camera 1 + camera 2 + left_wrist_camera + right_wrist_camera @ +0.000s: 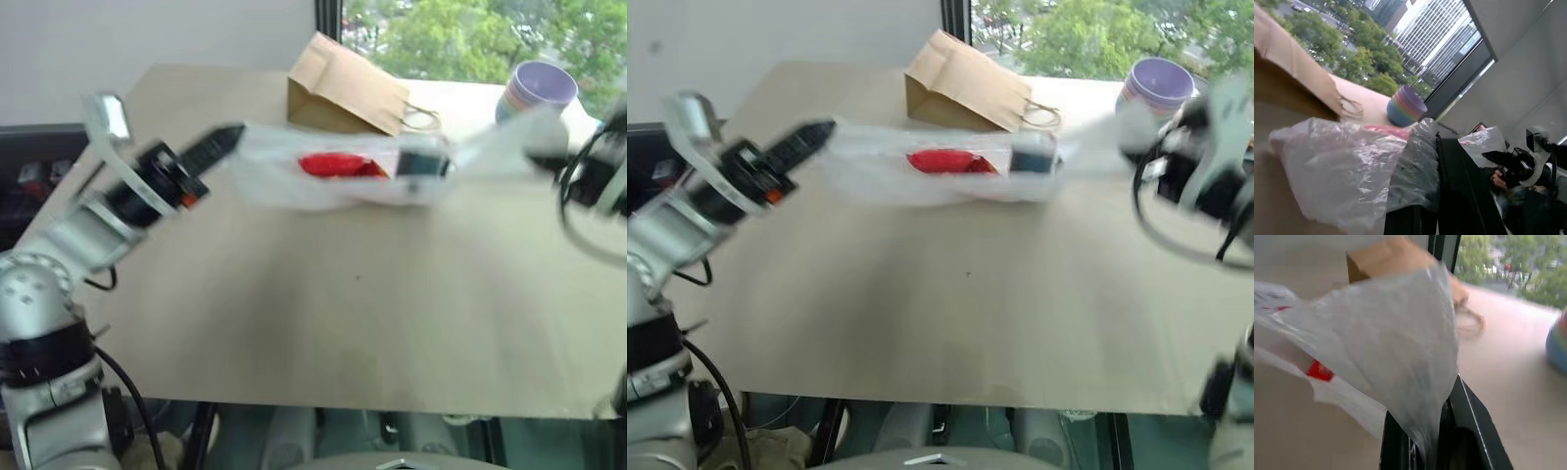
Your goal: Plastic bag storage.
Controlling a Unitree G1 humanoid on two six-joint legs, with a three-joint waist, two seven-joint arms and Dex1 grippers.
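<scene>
The plastic bag [343,171] hangs stretched above the table [323,313], before the brown paper bag [343,93], each end pinched in a closed gripper: left gripper [223,140], right gripper [1156,157], the latter blurred. This looks like the spreading step; next probably comes folding the ends together.

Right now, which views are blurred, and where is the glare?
Left and right eye views: the plastic bag and right hand are smeared; left hand slightly. Right wrist view: soft throughout. Left wrist view: sharpest, with bright window light behind the cup.
</scene>
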